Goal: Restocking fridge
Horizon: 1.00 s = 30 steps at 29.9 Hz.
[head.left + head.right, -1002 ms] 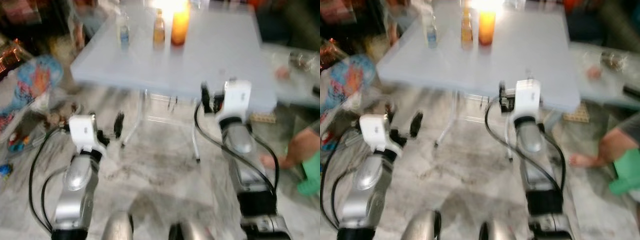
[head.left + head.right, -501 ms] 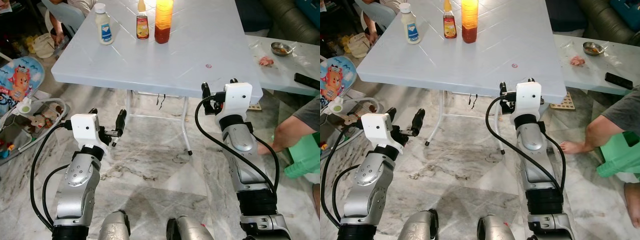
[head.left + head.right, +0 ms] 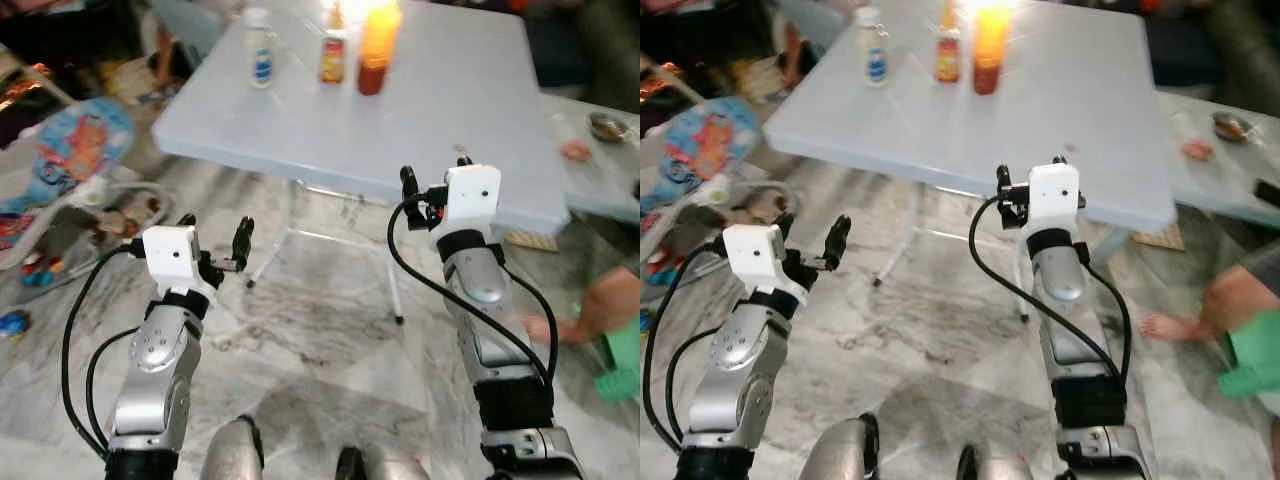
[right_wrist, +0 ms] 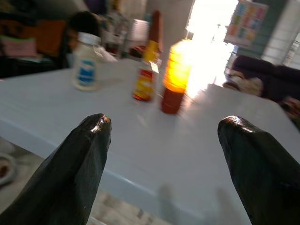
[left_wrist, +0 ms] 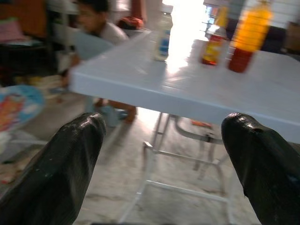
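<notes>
Three bottles stand in a row at the far side of a pale blue table (image 3: 440,110): a white bottle (image 3: 259,48) with a blue label, a small red-labelled sauce bottle (image 3: 332,58) and a tall orange bottle (image 3: 375,45). My left gripper (image 3: 215,240) is open and held low, in front of the table's near left corner and slightly higher than its top. My right gripper (image 3: 433,175) is open at the near edge, above the tabletop. Along the right fingers (image 4: 84,159) I see the white bottle (image 4: 86,68), sauce bottle (image 4: 146,75) and orange bottle (image 4: 176,79), all well ahead.
White metal table legs (image 3: 290,225) stand on the marble floor ahead. A colourful baby bouncer (image 3: 70,150) with toys is at the left. A second table with a small bowl (image 3: 607,125) stands at the right, with a person's leg (image 3: 590,305) and a green stool (image 3: 625,365). Another person (image 5: 96,23) sits behind the table.
The whole picture has shifted to the right and blurred again, so the camera has moved. Both arms hold the same pose with open fingers. The bottles have not moved on the table.
</notes>
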{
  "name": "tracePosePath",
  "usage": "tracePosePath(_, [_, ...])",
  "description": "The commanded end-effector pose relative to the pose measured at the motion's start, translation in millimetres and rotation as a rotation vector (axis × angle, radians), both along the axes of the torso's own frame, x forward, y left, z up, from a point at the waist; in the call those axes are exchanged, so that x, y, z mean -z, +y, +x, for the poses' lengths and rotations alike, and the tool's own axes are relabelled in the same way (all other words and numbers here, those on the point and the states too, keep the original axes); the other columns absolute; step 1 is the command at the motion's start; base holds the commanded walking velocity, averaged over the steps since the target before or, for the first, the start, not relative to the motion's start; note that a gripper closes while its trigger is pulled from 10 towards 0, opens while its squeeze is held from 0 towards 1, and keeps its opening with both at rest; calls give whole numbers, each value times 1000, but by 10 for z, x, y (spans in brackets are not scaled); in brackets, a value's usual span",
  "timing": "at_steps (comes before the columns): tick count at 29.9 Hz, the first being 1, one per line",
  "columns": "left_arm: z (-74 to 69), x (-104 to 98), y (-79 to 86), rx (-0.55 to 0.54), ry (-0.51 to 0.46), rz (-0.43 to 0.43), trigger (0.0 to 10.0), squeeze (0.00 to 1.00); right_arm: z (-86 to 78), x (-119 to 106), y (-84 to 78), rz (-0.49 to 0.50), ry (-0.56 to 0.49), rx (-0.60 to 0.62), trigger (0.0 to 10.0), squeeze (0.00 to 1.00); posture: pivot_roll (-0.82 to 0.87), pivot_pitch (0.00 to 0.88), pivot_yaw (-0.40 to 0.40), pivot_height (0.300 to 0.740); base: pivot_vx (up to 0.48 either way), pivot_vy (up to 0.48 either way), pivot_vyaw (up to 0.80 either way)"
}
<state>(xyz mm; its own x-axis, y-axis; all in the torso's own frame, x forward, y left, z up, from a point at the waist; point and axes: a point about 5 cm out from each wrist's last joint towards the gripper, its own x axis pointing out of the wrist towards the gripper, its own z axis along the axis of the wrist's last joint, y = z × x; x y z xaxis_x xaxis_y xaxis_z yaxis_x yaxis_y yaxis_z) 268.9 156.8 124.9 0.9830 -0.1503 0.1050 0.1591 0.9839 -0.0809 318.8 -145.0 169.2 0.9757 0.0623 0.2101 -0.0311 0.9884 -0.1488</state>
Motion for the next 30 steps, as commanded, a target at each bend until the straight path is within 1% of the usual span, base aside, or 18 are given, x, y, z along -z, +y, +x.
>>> tracePosePath(1, [21, -52, 23, 2, -22, 13, 10000, 0, 3, -82, -30, 5, -38, 15, 10000, 0, -11, 114, -38, 740, 420, 0, 656])
tracePosePath(3, [22, -52, 36, 0, -23, 16, 10000, 0, -1, -77, -34, 7, -38, 18, 10000, 0, -10, 114, -39, 740, 420, 0, 541])
tracePosePath(12, [-17, -33, 60, -5, -17, 23, 10000, 0, -5, -91, -45, 26, -54, 25, 10000, 0, -7, 114, -39, 740, 418, 0, 0])
tracePosePath(15, [-32, -25, 69, -13, -12, 24, 10000, 0, -11, -107, -63, 13, -67, 44, 10000, 0, -7, 113, -38, 740, 385, 0, 0])
tracePosePath(16, [-54, -31, 89, -24, -15, 34, 10000, 0, -38, -110, -103, 18, -74, 73, 10000, 0, -6, 112, -39, 740, 334, 0, 0])
tracePosePath(17, [-54, -31, 89, -24, -15, 34, 10000, 0, -38, -110, -103, 18, -74, 73, 10000, 0, -6, 112, -39, 740, 334, 0, 0])
tracePosePath(18, [-88, -44, 131, -45, -20, 52, 10000, 0, -81, -98, -149, 32, -70, 98, 10000, 0, -4, 108, -39, 740, 277, 0, 0])
tracePosePath(20, [-160, -30, 236, -106, -12, 76, 10000, 0, -177, -35, -191, 33, -48, 109, 10000, 0, -1, 107, -37, 740, 0, 0, 0])
tracePosePath(21, [-230, -4, 315, -146, 1, 93, 10000, 0, -265, 29, -217, 27, -27, 111, 10000, 0, 1, 106, -39, 740, 0, 0, 0])
tracePosePath(23, [-303, 36, 376, -177, 26, 117, 10000, 0, -351, 90, -244, 22, -5, 114, 10000, 0, 2, 106, -40, 740, 0, 0, 0])
tracePosePath(26, [-431, 113, 477, -237, 60, 179, 10000, 0, -506, 181, -300, 12, 33, 134, 10000, 0, 16, 98, -50, 740, 0, 0, 0])
tracePosePath(28, [-468, 133, 516, -286, 61, 210, 10000, 0, -588, 227, -329, 14, 57, 145, 10000, 0, 23, 92, -53, 740, 0, 0, 0])
tracePosePath(30, [-471, 128, 515, -302, 59, 211, 10000, 0, -673, 252, -329, 16, 82, 133, 10000, 0, 30, 92, -57, 740, 0, 0, 0])
